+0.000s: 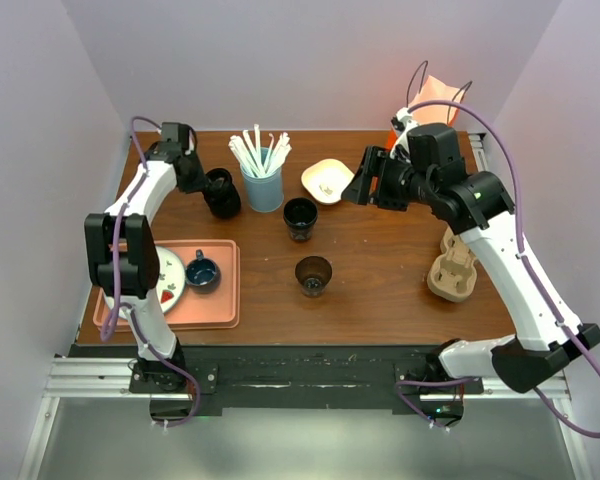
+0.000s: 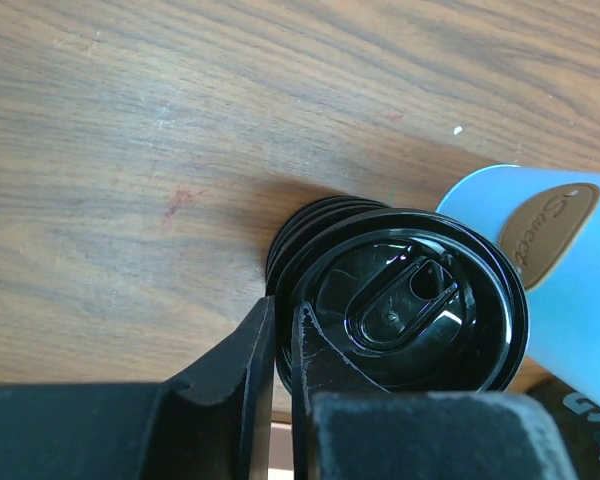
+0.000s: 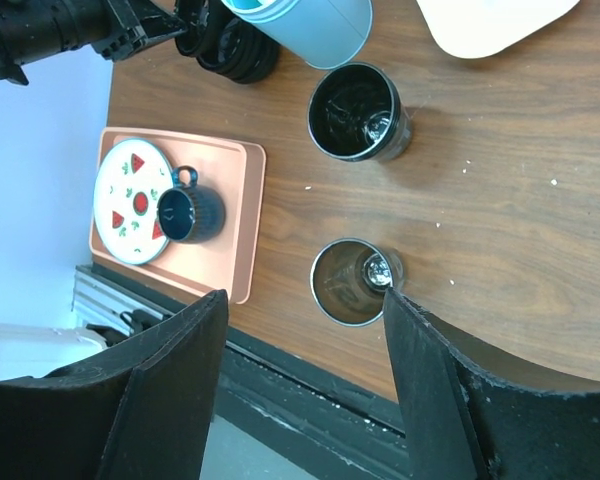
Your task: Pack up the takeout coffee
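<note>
A stack of round black cup lids stands at the back left next to the blue tumbler. It fills the left wrist view and shows at the top of the right wrist view. My left gripper is shut on the near rim of its top lid, one finger outside and one over the lid. My right gripper is wide open and empty, high above the table's middle. A brown cardboard cup carrier lies at the right.
A light blue tumbler of white straws touches the lid stack's right side. A black glass and a brown glass stand mid-table. A white dish is behind them. A pink tray holds a plate and a blue mug.
</note>
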### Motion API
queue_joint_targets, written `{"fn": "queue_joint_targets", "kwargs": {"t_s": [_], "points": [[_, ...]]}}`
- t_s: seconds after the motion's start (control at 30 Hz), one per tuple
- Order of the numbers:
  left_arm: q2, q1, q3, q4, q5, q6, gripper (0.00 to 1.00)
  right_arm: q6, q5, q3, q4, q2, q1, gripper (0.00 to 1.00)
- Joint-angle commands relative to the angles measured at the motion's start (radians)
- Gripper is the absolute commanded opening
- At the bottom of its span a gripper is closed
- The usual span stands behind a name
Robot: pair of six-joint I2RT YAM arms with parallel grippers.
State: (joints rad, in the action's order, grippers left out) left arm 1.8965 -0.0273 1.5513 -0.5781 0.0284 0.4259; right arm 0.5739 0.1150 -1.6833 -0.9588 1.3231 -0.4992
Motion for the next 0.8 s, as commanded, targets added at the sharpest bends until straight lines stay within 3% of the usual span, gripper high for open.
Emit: {"fn": "queue_joint_targets", "kwargs": {"t_s": [0.0, 0.17, 0.27, 0.33, 0.37, 0.43, 0.47, 0.6, 0.63, 0.67, 0.77], "points": [[-0.079, 0.007, 0.040, -0.049, -0.063, -0.018, 0.07, -0.031, 0.052, -0.038, 0.093, -0.005, -0.001, 0.68], [-0.229, 0.007, -0.051, -0.058, -0.214, 0.002, 0.03, -0.022, 0.164, 0.048, 0.267, -0.035, -0.012, 0.69], [-0.347, 0.007, -0.147, 0.009, -0.428, 0.040, 0.02, 0.019, 0.198, 0.120, 0.391, -0.061, -0.021, 0.68], [-0.422, 0.007, -0.270, 0.168, -0.644, 0.136, 0.01, 0.056, 0.207, 0.154, 0.503, -0.077, -0.038, 0.68], [-0.498, 0.007, -0.321, 0.340, -0.783, 0.189, 0.00, 0.088, 0.222, 0.187, 0.585, -0.084, -0.047, 0.68], [-0.583, 0.003, -0.448, 0.513, -0.889, 0.371, 0.00, 0.121, 0.251, 0.221, 0.675, -0.099, -0.062, 0.67], [-0.588, -0.003, -0.476, 0.676, -0.983, 0.425, 0.00, 0.148, 0.271, 0.255, 0.754, -0.104, -0.070, 0.67], [-0.582, -0.104, -0.588, 1.042, -1.094, 0.686, 0.00, 0.149, 0.293, 0.301, 0.850, -0.111, -0.094, 0.67], [-0.573, -0.120, -0.611, 1.157, -1.107, 0.846, 0.00, 0.138, 0.292, 0.300, 0.848, -0.108, -0.099, 0.67], [-0.564, -0.134, -0.635, 1.381, -1.119, 0.931, 0.00, 0.117, 0.291, 0.301, 0.845, -0.101, -0.105, 0.67], [-0.519, -0.178, -0.684, 1.739, -1.105, 1.212, 0.00, 0.095, 0.281, 0.292, 0.841, -0.090, -0.114, 0.66]]}}
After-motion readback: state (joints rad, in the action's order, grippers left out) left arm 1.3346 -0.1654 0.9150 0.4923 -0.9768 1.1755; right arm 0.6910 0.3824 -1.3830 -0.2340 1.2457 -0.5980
